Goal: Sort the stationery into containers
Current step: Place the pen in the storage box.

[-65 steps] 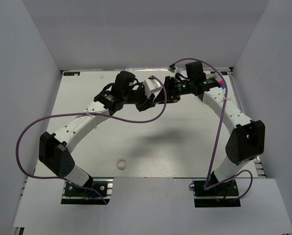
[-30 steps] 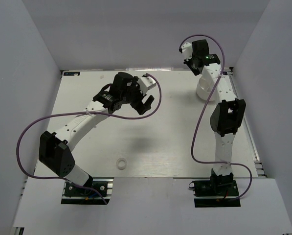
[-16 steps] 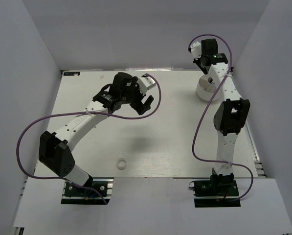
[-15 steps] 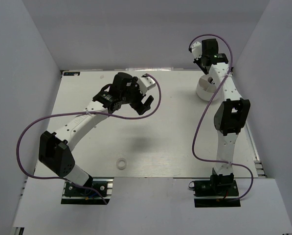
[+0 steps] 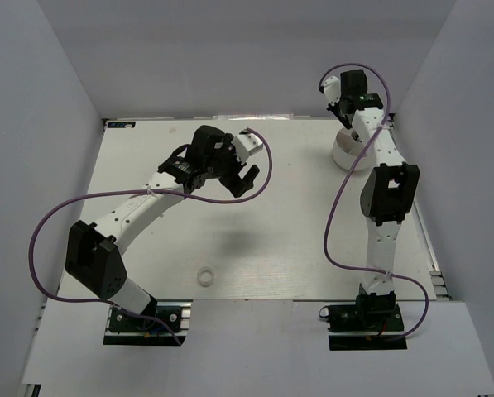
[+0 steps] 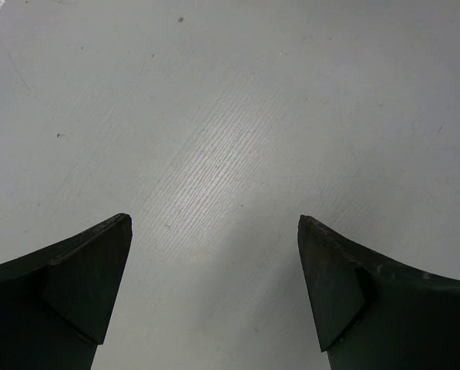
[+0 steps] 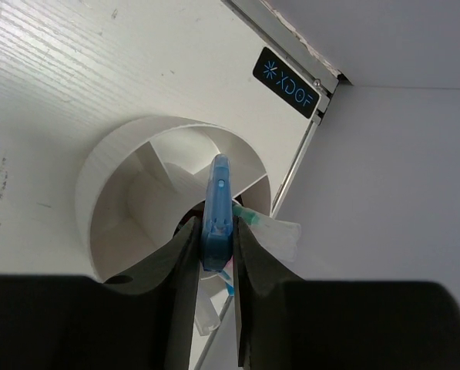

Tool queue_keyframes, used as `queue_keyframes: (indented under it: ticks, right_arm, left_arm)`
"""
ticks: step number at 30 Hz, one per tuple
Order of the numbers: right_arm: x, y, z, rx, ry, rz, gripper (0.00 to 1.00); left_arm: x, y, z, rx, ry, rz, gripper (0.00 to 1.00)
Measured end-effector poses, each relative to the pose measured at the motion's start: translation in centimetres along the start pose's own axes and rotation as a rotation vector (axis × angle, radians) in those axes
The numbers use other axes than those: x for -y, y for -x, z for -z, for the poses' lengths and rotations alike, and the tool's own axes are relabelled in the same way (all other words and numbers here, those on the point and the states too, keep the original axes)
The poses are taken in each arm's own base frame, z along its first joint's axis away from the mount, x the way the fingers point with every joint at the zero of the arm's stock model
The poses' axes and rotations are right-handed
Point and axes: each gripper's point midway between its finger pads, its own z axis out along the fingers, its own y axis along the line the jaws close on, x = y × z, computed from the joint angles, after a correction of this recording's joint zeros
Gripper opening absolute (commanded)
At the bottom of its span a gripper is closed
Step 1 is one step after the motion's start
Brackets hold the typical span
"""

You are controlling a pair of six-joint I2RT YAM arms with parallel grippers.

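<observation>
Stationery drop-off step: pinches blue tube (image 7: 219,196) in right gripper (image 7: 216,235) over divided dish (image 7: 99,185), holds left gripper (image 6: 214,231) spread and empty, probably needs lowering and release next.

- The right tool (image 7: 217,245) is pinching a light-blue tube (image 7: 218,196) over the divided white dish (image 7: 99,181).
- Teal and red bits (image 7: 246,219), possibly pens, are lying inside it.
- The dish is sitting near the table (image 7: 60,69) corner.

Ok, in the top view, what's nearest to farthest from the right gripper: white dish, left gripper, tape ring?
From the right gripper, holding a blue tube:
1. White dish, right under it, far right.
2. Left gripper, out in the middle.
3. Tape ring, near edge, left.
</observation>
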Motion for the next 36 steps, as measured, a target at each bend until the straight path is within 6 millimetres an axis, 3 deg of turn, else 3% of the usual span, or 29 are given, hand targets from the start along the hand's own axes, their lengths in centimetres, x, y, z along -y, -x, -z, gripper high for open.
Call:
queue_keyframes:
  ticks: [8,14,18,21,26,32,36]
  right_arm:
    - [-0.4,0.1,-0.5,0.004,0.012,-0.002,0.02]
    - [-1.3,-0.4,-2.2,-0.013,0.026,0.003,0.05]
    - [-1.7,-0.6,-2.9,-0.020,0.034,0.005,0.29]
    - [-1.7,-0.5,-2.9,-0.016,0.032,-0.001,0.39]
    - [-1.6,-0.3,-2.8,-0.008,0.028,-0.006,0.43]
    - [-1.7,0.8,-1.7,0.028,0.045,-0.031,0.42]
    - [-1.7,2.2,1.4,0.083,0.085,-0.076,0.42]
  left_arm:
    - [0.0,0.0,0.0,-0.001,-0.001,0.000,0.98]
    - [0.0,-0.1,0.0,-0.002,0.000,0.000,0.98]
    - [-0.1,-0.1,0.0,-0.004,0.008,0.003,0.98]
    - [-0.2,-0.3,0.0,-0.010,0.017,0.013,0.98]
    - [-0.7,-0.6,0.1,-0.016,0.034,0.050,0.98]
    - [-2.6,-1.4,0.7,-0.019,0.072,0.129,0.98]
    - [-4.1,-3.6,1.6,-0.055,0.120,0.229,0.98]
